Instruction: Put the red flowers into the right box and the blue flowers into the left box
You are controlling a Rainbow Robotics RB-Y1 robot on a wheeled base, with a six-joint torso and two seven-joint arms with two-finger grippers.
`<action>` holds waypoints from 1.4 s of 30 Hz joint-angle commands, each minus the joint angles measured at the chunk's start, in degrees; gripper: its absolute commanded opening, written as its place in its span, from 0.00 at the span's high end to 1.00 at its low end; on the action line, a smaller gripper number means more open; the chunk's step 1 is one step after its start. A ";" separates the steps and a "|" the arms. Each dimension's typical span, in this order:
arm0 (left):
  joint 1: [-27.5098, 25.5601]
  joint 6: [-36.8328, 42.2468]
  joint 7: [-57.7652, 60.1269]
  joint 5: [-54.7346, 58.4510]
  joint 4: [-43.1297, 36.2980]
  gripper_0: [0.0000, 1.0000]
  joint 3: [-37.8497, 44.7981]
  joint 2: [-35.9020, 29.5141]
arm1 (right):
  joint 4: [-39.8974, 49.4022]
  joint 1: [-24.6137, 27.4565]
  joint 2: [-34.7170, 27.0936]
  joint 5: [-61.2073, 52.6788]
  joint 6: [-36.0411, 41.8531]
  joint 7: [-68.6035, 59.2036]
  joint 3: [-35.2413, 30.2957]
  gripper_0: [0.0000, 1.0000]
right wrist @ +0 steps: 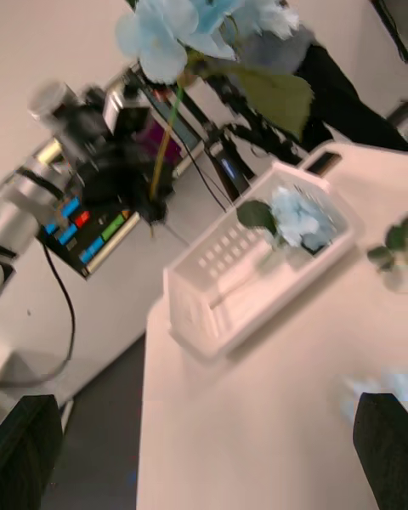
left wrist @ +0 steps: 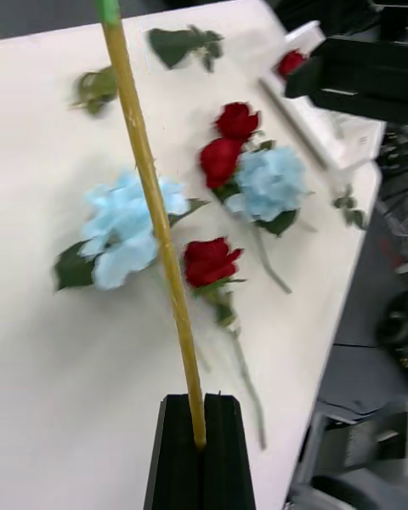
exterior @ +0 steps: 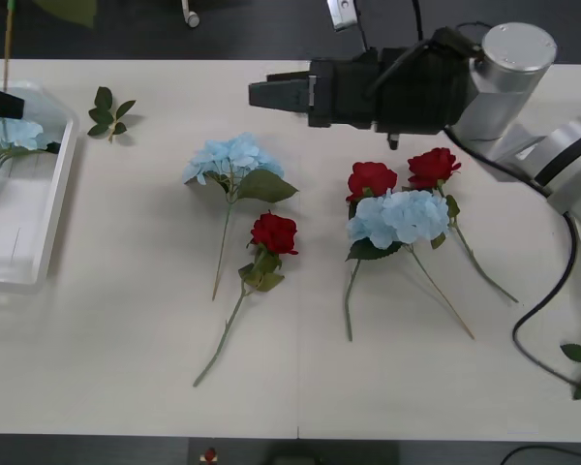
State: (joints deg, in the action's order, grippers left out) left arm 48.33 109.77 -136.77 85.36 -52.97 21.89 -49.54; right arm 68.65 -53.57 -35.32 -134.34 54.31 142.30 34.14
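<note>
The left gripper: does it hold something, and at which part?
Yes. The left gripper is shut on a blue flower, pinching the bare end of its stem.

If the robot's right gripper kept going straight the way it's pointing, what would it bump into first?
The right gripper points toward the robot's left, above the table. Its path looks free at first; furthest along lies the left box, holding a blue flower. Depth is uncertain.

The table (exterior: 126, 320) is a pale cream colour, and the roses (exterior: 274, 232) on it are deep red with thin green stems. The blue flowers (exterior: 234, 158) are a soft sky blue with big dark green leaves, and the left box (exterior: 29, 218) is white. Both tools are black, the left tool (left wrist: 202, 455) holding a yellow-green stem (left wrist: 149, 178), and the right tool (exterior: 281, 93) has a silver arm behind it.
</note>
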 commanded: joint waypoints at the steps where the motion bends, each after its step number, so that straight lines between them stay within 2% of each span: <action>1: -0.70 0.23 1.68 -6.52 -2.76 1.00 1.58 -6.27 | 2.63 -6.37 -7.40 -0.22 0.27 -10.03 6.29 0.00; 5: -0.70 0.23 1.24 -13.99 -3.28 1.00 1.67 -10.84 | 3.94 -11.29 -15.04 4.96 -0.26 -18.29 15.08 0.00; 8: -0.70 0.23 1.07 -18.56 -3.55 1.00 1.05 -13.39 | 4.30 -13.40 -18.38 8.74 -0.17 -23.12 19.39 0.00; 13: -0.70 -4.39 0.80 -26.65 -3.55 1.00 0.26 -16.03 | 4.30 -14.37 -22.87 16.39 -0.26 -28.75 25.01 0.00; 19: -0.70 -10.45 0.45 -34.65 -3.55 1.00 -1.76 -16.12 | 2.89 -14.28 -26.64 24.83 -0.26 -32.97 29.41 0.00; 24: -1.22 -13.09 1.33 -38.78 -3.55 1.00 -4.66 -15.76 | 0.25 -14.28 -27.96 30.10 0.09 -33.32 31.43 0.00; 30: -6.23 -18.89 2.47 -39.83 -3.46 1.00 -6.77 -13.74 | -4.58 -14.02 -28.49 36.52 2.99 -33.50 32.13 0.00; 37: -13.00 -28.73 4.58 -41.68 -3.46 1.00 -6.77 -10.49 | -12.84 -13.93 -25.94 37.92 4.31 -32.26 33.19 0.00; 42: -14.41 -32.33 8.54 -46.07 -2.84 1.00 -6.77 -7.77 | -18.38 -13.67 -22.25 38.71 3.08 -31.12 33.45 0.00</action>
State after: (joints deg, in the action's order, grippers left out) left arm 33.34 79.02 -131.56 41.00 -55.16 14.06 -57.74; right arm 52.52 -66.48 -59.67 -95.92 58.24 110.07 66.94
